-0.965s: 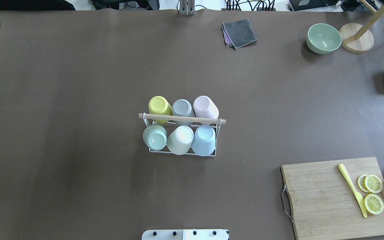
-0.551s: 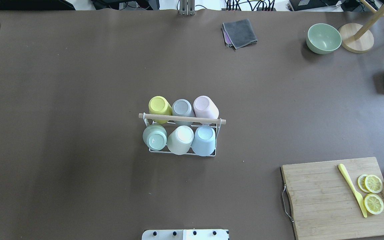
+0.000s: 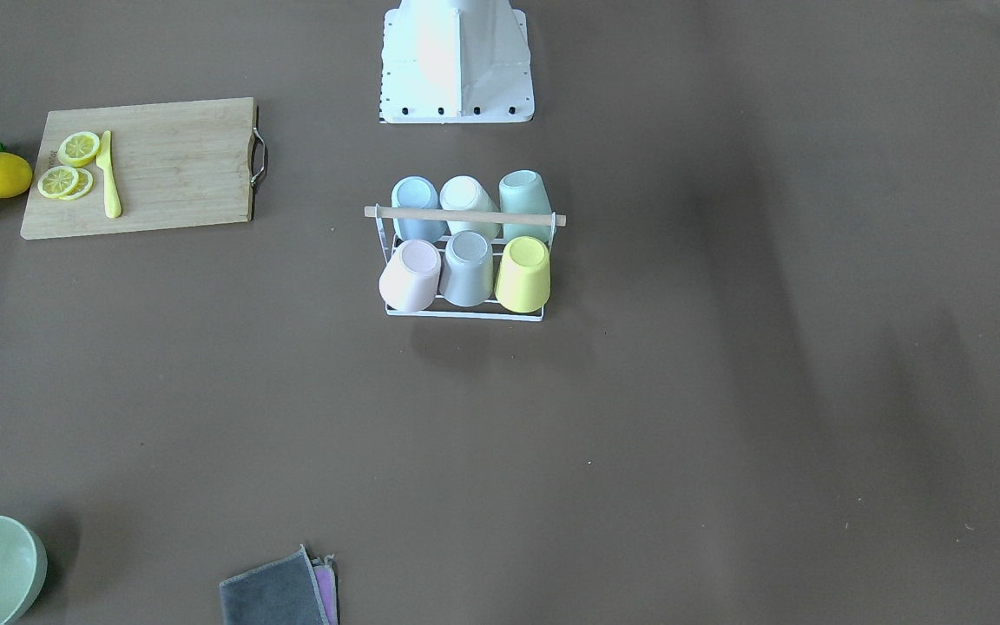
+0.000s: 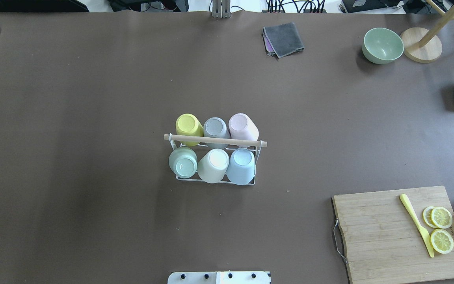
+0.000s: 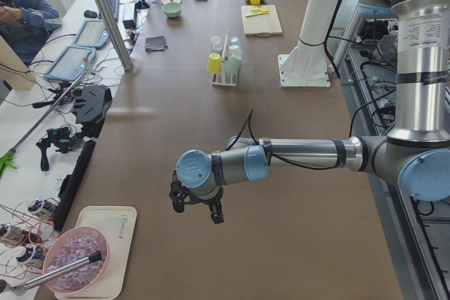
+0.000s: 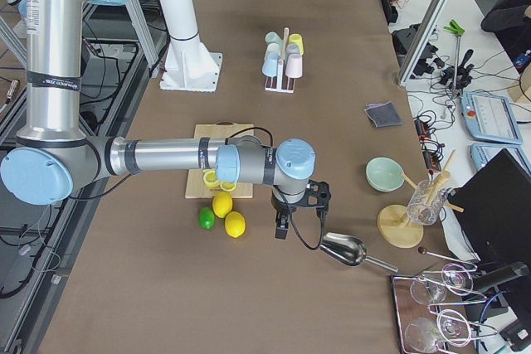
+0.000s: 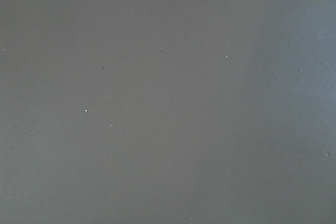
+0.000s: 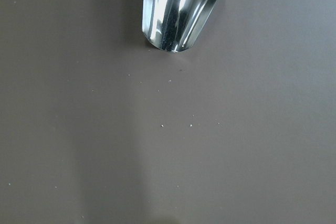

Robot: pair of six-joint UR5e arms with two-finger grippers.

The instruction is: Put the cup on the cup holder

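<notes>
- Left gripper [image 5: 198, 210]: hangs low over the brown table [image 7: 168, 98] at the robot's left end. It shows only in the side camera, and the fingers are spread. Its wrist camera shows only speckled table surface.
- Nearest to it: a cream tray [image 5: 121, 228] at the table corner beyond the fingers, carrying a pink bowl [image 5: 70, 266].
- Right gripper [image 6: 292, 215]: hangs over the table at the robot's right end. Here too the fingers are spread.
- Just beside it: a steel scoop [image 8: 178, 9] lying on the table, its rounded end at the top edge of the wrist view.
- Near, on its other side: two lemons [image 6: 222, 203] and a lime [image 6: 206, 218], next to a bamboo cutting board [image 4: 400, 232]. The board bears lemon slices [image 4: 441, 228] and a yellow knife [image 4: 416, 225].
- Further off: a mint bowl [image 6: 385, 174] and a round wooden stand base [image 6: 400, 225].
- Well apart from both grippers, mid-table before the robot base [image 3: 457, 61]: the cup holder [image 4: 215, 141].
- All its cups sit mouth-down. A mint cup [image 4: 182, 162], white cup [image 4: 213, 165] and light blue cup [image 4: 241, 165] stand on the robot's side of its handle. A yellow cup [image 4: 188, 125], grey cup [image 4: 215, 127] and pink cup [image 4: 242, 124] stand beyond it.
- In the way: a long stretch of table lies between each gripper and the cup holder. The cutting board sits to one side of the right gripper's line.
- Farthest: a folded grey cloth [image 4: 283, 38] at the far edge.
</notes>
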